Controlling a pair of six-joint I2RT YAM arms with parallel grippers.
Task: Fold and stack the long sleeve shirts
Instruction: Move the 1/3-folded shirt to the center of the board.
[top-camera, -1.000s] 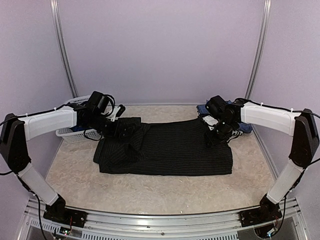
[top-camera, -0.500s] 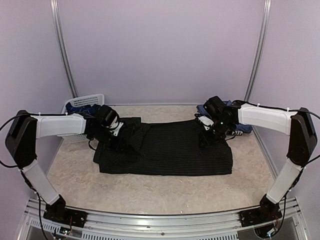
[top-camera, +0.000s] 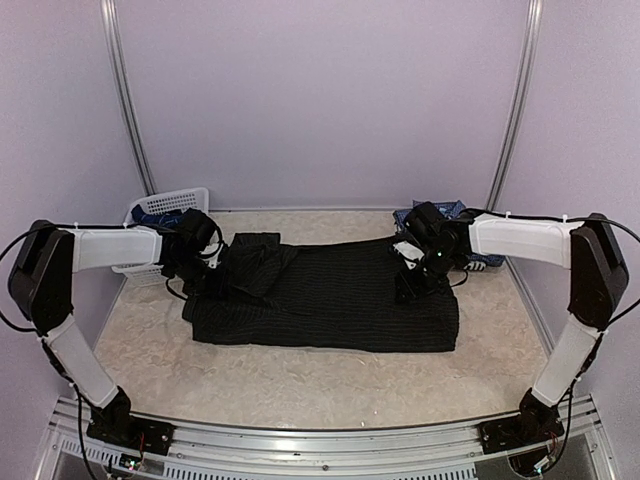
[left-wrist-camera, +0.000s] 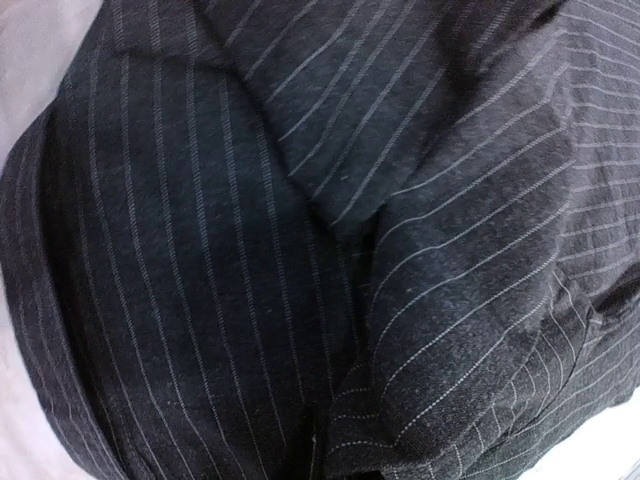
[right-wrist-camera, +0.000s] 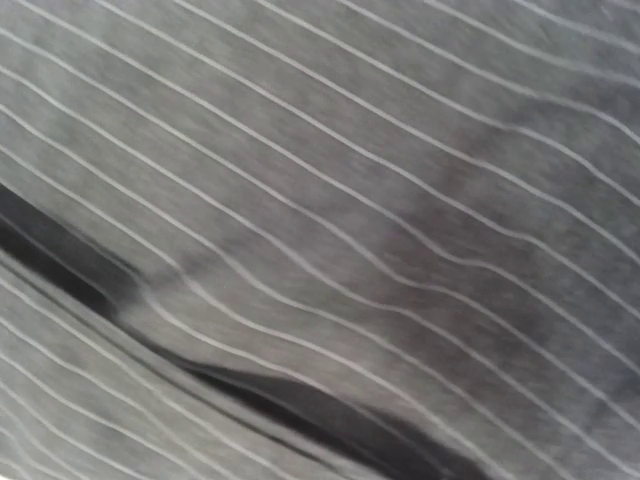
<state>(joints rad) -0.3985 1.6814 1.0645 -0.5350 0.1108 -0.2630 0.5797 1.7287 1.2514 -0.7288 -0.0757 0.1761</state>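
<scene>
Top external view: a black cloth shirt with thin pale pinstripes (top-camera: 330, 300) lies spread across the middle of the speckled beige table (top-camera: 300, 385), its long side running from nine to three o'clock. The left gripper (top-camera: 212, 285) sits at the shirt's nine o'clock end, where the cloth is bunched and doubled over. Its jaws are closed, but no view shows whether a fold is pinched between them. The right gripper (top-camera: 410, 285) hovers near the shirt's two o'clock corner. Its wrist view is filled with striped cloth, so I cannot tell how its jaws stand.

This looks like an early fold, with only the left end being worked. The next move probably calls for a sure pinch on each side and an even lift, so the cloth carries over without dragging the layer beneath.

Most of the open table lies toward six o'clock. A white plastic lattice basket (top-camera: 165, 203) crowds the ten o'clock corner, just behind the left arm. A blue-and-white checked shirt (top-camera: 452, 210) lies heaped at two o'clock, just beyond the right gripper, so a swing that way could snag it.
</scene>
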